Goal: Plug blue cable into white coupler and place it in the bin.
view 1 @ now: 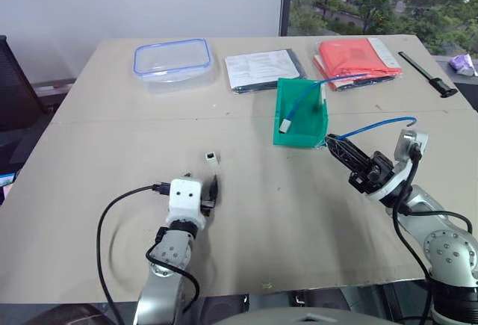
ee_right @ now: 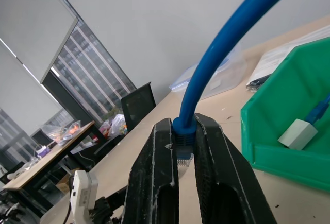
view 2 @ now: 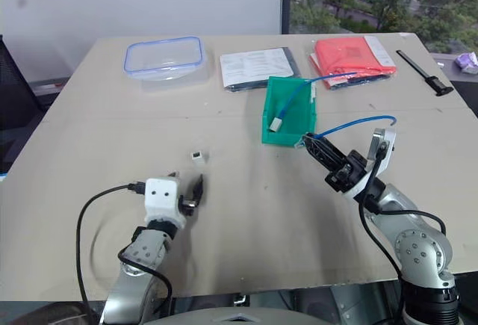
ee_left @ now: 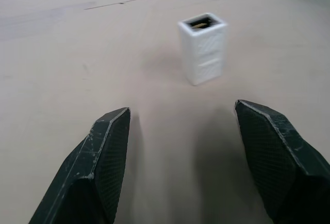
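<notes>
Beige counter (view 1: 112, 213) fills the head view: the tiny white plastic coupler cube (view 1: 212, 158) stands left of centre, just above the left hand (view 1: 209, 194); the small green plastic bin (view 1: 300, 122) sits centre, already holding another blue cable. At right, the right hand (view 1: 334, 146), angled up-left, pinches the short bright-blue cable (view 1: 373, 126). Left wrist view: fingers (ee_left: 103, 152) spread, coupler (ee_left: 203, 46) upright, socket up, ahead between them. Best straddle it squarely before closing. Right wrist view: fingers (ee_right: 154, 183) pressed on the cable (ee_right: 227, 49) near its plug.
</notes>
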